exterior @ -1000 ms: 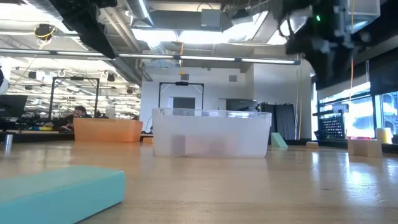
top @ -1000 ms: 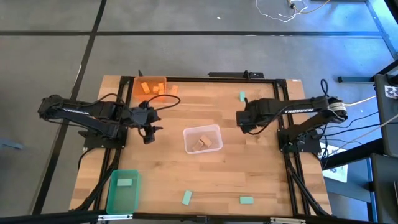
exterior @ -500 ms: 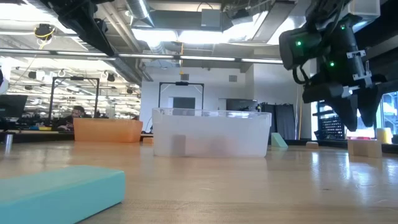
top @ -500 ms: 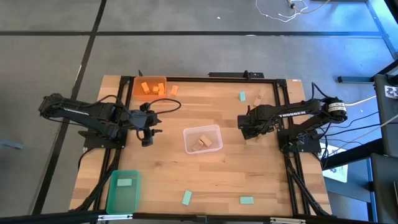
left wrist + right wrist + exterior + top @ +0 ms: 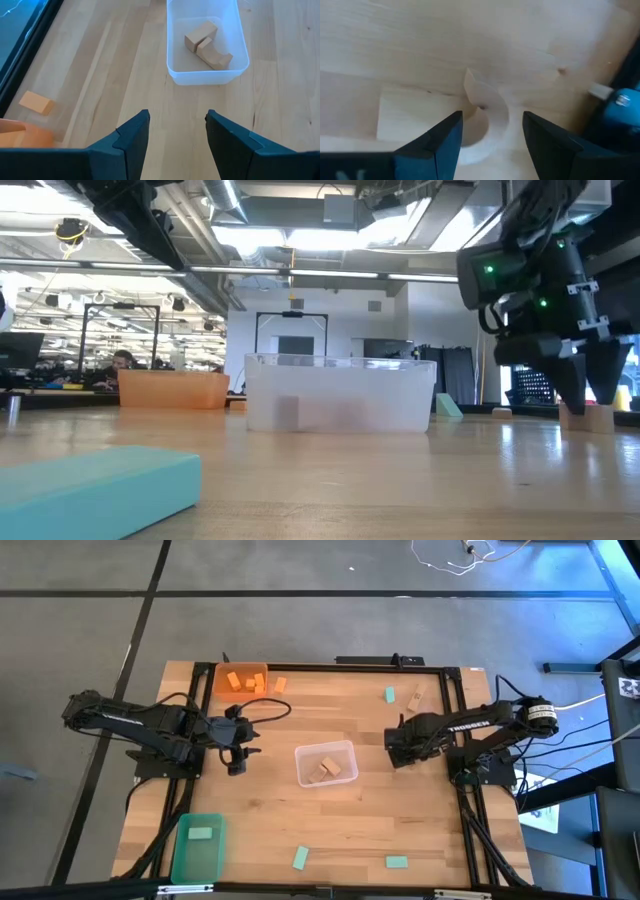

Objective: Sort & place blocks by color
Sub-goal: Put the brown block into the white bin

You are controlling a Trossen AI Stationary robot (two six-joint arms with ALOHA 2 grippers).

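My right gripper (image 5: 492, 125) points down, open, close over the table's right part (image 5: 398, 755). Its fingers stand on either side of a curved tan block (image 5: 487, 117) that lies flat on the wood beside a rectangular tan block (image 5: 412, 117); I see no touch. My left gripper (image 5: 175, 127) hangs open and empty left of the clear bin (image 5: 326, 748), above the table. Orange blocks lie in the orange bin (image 5: 240, 670), with one orange block (image 5: 279, 685) beside it. A green block (image 5: 200, 834) rests in the green bin (image 5: 185, 860).
The clear bin (image 5: 172, 75) holds tan blocks (image 5: 206, 42). Loose green blocks lie at the far right (image 5: 389, 694) and near the front edge (image 5: 300, 858) (image 5: 397, 862). A tan block (image 5: 416, 696) lies by the far right corner. Black rails frame the table.
My right gripper has come down toward the table and a little toward the near edge, tipping to point more steeply down; its fingers now stand just above the tan blocks. Its opening looks unchanged.
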